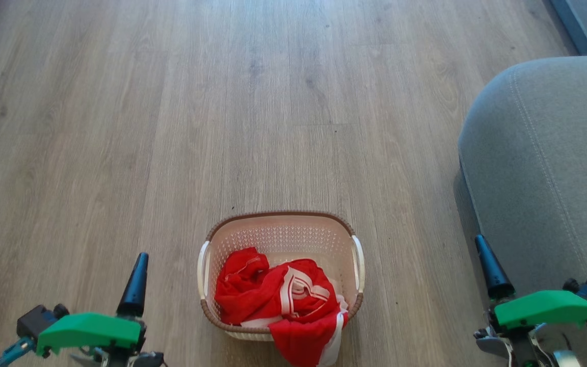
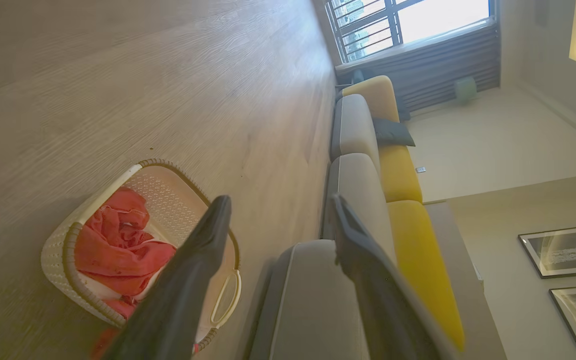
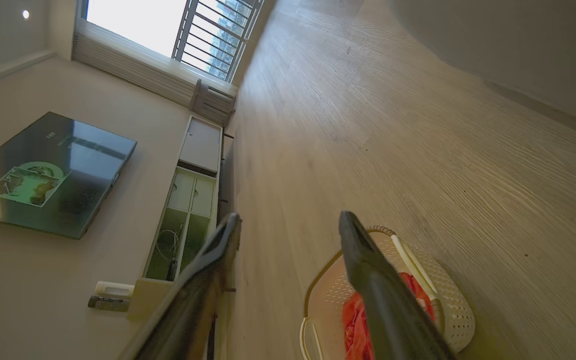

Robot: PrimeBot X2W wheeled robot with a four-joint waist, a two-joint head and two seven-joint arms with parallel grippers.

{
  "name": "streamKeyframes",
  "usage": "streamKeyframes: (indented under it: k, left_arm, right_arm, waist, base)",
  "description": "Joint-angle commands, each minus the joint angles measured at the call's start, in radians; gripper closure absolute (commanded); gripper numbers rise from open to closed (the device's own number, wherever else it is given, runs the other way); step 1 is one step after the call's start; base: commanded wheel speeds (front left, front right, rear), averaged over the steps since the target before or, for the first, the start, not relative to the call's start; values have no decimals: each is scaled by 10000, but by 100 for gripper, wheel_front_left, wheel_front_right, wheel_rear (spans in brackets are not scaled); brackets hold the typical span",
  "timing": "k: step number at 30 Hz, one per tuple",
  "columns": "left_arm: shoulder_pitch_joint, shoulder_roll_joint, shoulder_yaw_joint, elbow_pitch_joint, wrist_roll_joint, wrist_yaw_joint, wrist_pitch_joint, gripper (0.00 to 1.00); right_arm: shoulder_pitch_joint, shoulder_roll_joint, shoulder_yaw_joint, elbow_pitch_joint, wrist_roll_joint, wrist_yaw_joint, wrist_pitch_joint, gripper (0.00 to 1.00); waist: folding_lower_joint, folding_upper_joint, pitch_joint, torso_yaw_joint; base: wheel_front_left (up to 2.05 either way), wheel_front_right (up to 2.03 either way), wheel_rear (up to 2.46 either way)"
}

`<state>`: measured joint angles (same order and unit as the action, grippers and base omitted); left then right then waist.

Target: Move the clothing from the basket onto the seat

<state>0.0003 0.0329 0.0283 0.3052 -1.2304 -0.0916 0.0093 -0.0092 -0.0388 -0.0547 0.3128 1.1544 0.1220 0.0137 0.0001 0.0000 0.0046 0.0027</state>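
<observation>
Left gripper [image 2: 280,200]: fingers spread wide apart, nothing between them; placed low at the left of the head view, above the floor [image 1: 273,102].
Right gripper [image 3: 289,216]: fingers likewise wide apart, nothing grasped; placed low at the right, beside or over the near corner of the seat [image 1: 543,168], and which of the two cannot be told.
Clothing [image 1: 278,298]: red with white stripes, bunched in the near half of the basket [image 1: 279,214]; one fold is draped out over the near rim, towards the right.
Basket: set on the floor between the two grippers and a little ahead of them, a handle at either side; touched by neither.
Seat: to the right of the basket, parted from it by a strip of floor.
Bearing for the pick: from the left gripper the heap lies ahead and to the right; from the right gripper, ahead and to the left.
Nearer arm: the left is judged somewhat nearer the basket, the right nearer the seat.
Long axis: none clear in the crumpled heap; the bulk is seen to run from far-left to near-right, ending in the draped fold.
Cut off: the fold's lower end at the head view's bottom edge; the seat at its right edge.
Hidden: in both wrist views part of the basket is covered by a finger.
Not made out: how many garments are in the heap, or what lies under them.
</observation>
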Motion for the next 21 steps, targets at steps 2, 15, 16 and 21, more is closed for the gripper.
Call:
streamKeyframes:
  k: [2, 15, 16, 21]
  left_arm:
    - [-469, 78, 2, -411, 460, 55, -144, 0]
    - [-507, 92, -90, -572, 2044, 173, -524, 0]
    - [-509, 93, -85, -582, 2168, 181, -554, 0]
    - [-514, 98, -72, -624, 2776, 209, -700, 0]
  right_arm:
    - [-541, -181, 154, -409, -485, 26, -170, 0]
    - [-670, -300, 481, -417, -2142, 35, -554, 0]
    - [-681, -310, 501, -418, -2270, 36, -583, 0]
    - [-715, -368, 617, -407, -2914, 39, -731, 0]
  waist:
    - [-1, 0, 1, 3]
    - [-1, 0, 42, 22]
    - [-1, 0, 43, 23]
    - [-1, 0, 35, 26]
  base:
    - [0, 0, 0]
    - [0, 0, 0]
    - [0, 0, 0]
    - [0, 0, 0]
